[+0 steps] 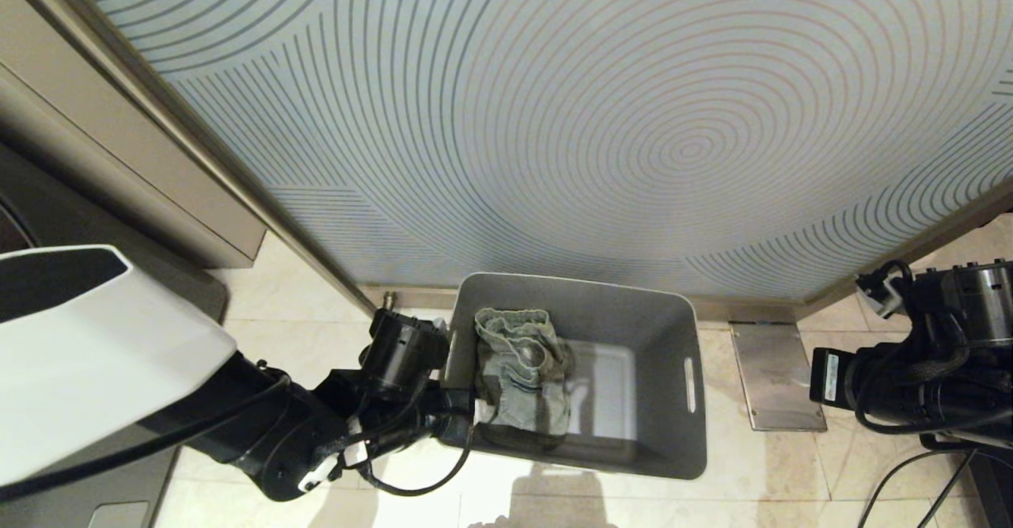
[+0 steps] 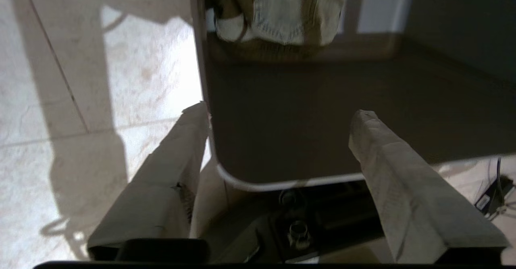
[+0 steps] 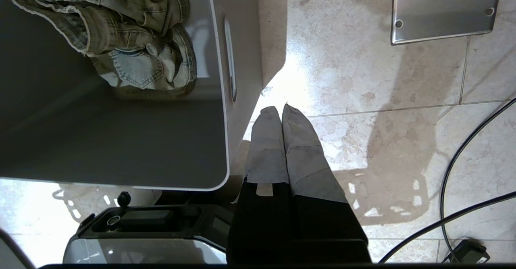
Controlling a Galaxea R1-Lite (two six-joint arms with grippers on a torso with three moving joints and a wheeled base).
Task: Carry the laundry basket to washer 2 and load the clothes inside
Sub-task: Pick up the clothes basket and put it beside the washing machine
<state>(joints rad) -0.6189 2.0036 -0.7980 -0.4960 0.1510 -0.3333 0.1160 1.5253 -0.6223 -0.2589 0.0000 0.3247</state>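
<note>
The grey laundry basket [image 1: 665, 433] stands on the tiled floor against a patterned wall. The clothes [image 1: 522, 366], a small pale denim garment, lie crumpled in its left half. My left gripper [image 2: 280, 111] is open at the basket's near left corner. One of its fingers [image 2: 185, 148] is outside the wall and the other is over the inside, with the rim [image 2: 250, 185] between them and nothing held. My right gripper [image 3: 281, 109] is shut and empty, high over the floor just outside the basket's right wall [image 3: 242, 111]. A dark panel [image 1: 32, 219] at far left may be washer 2; I cannot tell.
A metal floor plate [image 1: 775, 377] lies right of the basket. Black cables [image 3: 463, 172] trail over the tiles near my right arm [image 1: 910, 377]. A beige cabinet [image 1: 119, 140] stands at the left. My own base [image 3: 141, 228] sits close to the near side of the basket.
</note>
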